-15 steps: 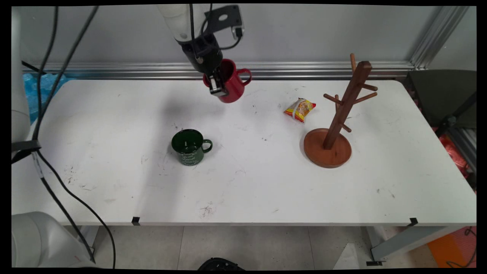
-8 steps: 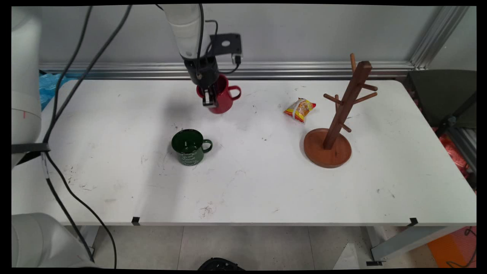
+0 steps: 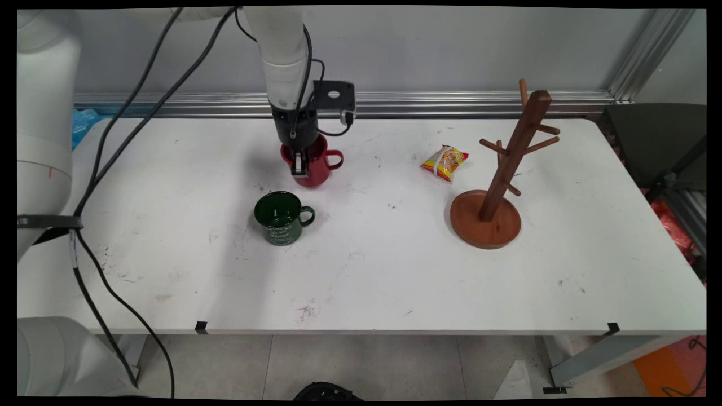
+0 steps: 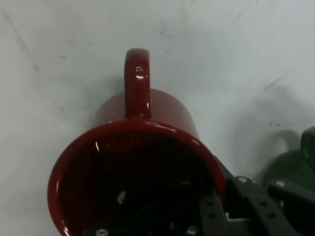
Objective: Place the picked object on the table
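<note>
Fingers (image 3: 299, 163) of mine clamped on red mug's (image 3: 313, 167) near-left rim, one inside, one outside. Mug upright, handle pointing right, at table (image 3: 361, 265) far-center; can't tell if base touches the surface. Green mug (image 3: 280, 217) just near of it, handle right, apart. Snack packet (image 3: 444, 162) well to the right, w/ wooden mug tree (image 3: 496, 186) beside that, further right.

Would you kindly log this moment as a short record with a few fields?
gripper: gripper, jaws shut on the rim of the red mug
mug pose: upright, handle toward the mug tree
nearest thing: green mug, in front of the red one
also on table: snack packet
</note>
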`<state>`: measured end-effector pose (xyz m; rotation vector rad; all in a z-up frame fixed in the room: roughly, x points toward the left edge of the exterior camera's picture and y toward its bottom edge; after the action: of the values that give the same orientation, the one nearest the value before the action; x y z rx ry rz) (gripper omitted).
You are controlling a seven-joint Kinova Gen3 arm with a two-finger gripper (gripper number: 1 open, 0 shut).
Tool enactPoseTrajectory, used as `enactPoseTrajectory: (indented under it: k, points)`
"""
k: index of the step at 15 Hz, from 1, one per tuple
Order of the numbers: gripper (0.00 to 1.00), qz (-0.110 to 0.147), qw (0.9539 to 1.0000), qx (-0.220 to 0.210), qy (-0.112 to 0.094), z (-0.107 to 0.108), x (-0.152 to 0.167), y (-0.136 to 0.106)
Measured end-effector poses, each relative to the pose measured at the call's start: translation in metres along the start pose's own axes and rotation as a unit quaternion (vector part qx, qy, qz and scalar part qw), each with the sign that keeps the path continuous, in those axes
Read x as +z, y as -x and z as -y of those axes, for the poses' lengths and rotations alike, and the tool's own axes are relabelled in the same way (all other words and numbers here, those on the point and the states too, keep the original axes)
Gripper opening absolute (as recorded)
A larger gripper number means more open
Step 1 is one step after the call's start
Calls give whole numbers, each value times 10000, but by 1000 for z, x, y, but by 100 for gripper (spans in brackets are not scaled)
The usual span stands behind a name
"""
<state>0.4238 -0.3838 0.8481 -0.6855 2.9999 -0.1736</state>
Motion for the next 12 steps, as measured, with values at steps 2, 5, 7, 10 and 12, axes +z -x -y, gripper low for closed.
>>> enactPoseTrajectory:
  k: [2,5,7,10,12]
  points:
    - [0,107,9999,-20,73,-1,7,-1]
    - [0,240,9995,-59,179,-2,15,-3]
    - [0,302,9993,-76,222,-2,19,-4]
    - [100,351,9990,-72,257,-1,23,-6]
    - [100,354,9991,-56,248,0,24,-7]
